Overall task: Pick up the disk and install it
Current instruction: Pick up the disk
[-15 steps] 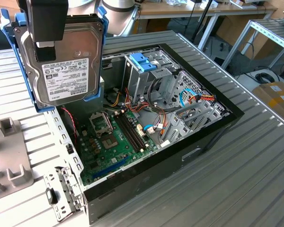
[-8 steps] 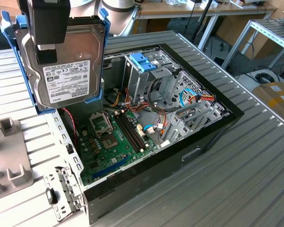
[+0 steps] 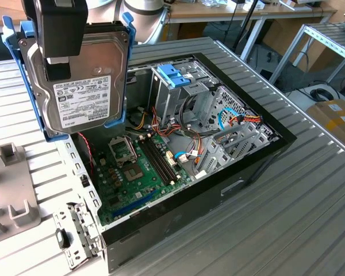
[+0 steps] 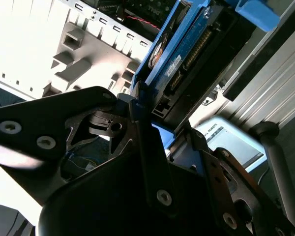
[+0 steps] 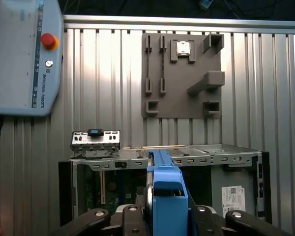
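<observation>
The black gripper point(image 3: 59, 68) is holding the disk point(image 3: 86, 86) upright in the air, above the open computer case point(image 3: 264, 146). Its jaws are closing on the drive from both flat sides, one pressing on the face with the white label. In the second wrist view the disk point(image 4: 199, 51) is showing its connector edge, clamped in the gripper point(image 4: 152, 110). A light-blue carrier rail point(image 5: 167, 196) is framing the drive.

The case is lying on its side on a ribbed metal surface point(image 3: 299, 224), roughly in the middle, with its side panel off. Inside, a green motherboard point(image 3: 135, 172) is lying flat, with bundles of coloured wires beside it. A deeper-blue latch point(image 3: 173, 76) is sitting on top of a silver metal cage point(image 3: 167, 98) in the case.

Toward the surface's edge on the exterior view's left, a grey fixture plate point(image 3: 14, 192) with raised blocks is lying flat. A small metal bracket point(image 3: 75, 230) is lying between that plate and the case. In the first wrist view, a teach pendant point(image 5: 17, 59) with a red button point(image 5: 47, 40) is resting on the surface, well apart from the plate point(image 5: 182, 73).
</observation>
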You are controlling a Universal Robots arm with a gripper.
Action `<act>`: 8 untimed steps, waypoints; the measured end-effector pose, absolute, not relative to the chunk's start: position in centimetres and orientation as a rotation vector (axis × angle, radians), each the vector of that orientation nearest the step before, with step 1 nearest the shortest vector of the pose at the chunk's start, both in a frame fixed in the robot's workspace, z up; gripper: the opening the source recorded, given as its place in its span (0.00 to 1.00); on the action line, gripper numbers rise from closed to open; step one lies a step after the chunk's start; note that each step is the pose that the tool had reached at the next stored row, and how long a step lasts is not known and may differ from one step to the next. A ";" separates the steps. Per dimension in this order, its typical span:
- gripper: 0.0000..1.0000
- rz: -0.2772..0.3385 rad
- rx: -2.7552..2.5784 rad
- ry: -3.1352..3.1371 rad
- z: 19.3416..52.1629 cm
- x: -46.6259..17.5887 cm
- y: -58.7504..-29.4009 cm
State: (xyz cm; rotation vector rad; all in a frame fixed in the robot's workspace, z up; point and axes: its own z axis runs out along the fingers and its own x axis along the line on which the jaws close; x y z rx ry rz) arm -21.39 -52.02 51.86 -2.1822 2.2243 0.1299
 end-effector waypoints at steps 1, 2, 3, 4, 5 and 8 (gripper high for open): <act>0.37 0.130 -2.182 2.224 51.9 -21.4 -52.1; 0.37 0.130 -2.182 2.224 51.9 -21.4 -52.1; 0.37 0.130 -2.182 2.224 51.9 -21.4 -52.2; 0.37 0.130 -2.182 2.224 51.9 -21.4 -52.3; 0.37 0.130 -2.182 2.224 51.9 -21.4 -52.3; 0.37 0.130 -2.182 2.224 51.9 -21.4 -52.5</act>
